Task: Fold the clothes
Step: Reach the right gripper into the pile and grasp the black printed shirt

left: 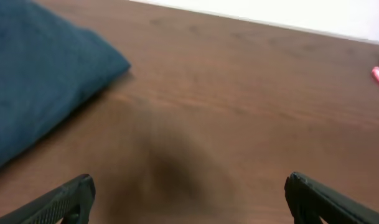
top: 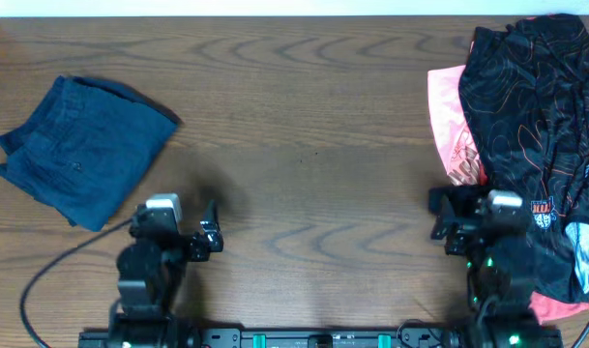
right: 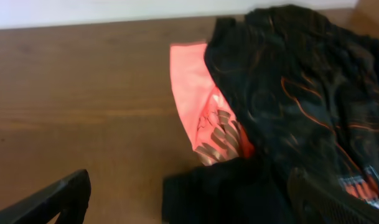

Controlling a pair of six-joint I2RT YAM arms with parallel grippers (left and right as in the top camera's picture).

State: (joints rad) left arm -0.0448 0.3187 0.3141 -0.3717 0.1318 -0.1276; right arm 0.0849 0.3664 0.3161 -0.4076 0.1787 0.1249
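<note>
A folded dark blue garment (top: 81, 150) lies at the far left of the table; its corner shows in the left wrist view (left: 40, 74). A heap of unfolded clothes sits at the right: a black patterned garment (top: 541, 106) over a pink one (top: 451, 121), both also in the right wrist view, the black garment (right: 301, 93) above the pink garment (right: 192, 81). My left gripper (top: 209, 232) is open and empty over bare table (left: 189, 199). My right gripper (top: 447, 217) is open, its jaws (right: 189, 199) well above the left edge of the black garment.
The brown wooden table (top: 304, 126) spans the whole view, with its far edge against a white wall. A cable (top: 43, 280) loops off the left arm's base at the front left.
</note>
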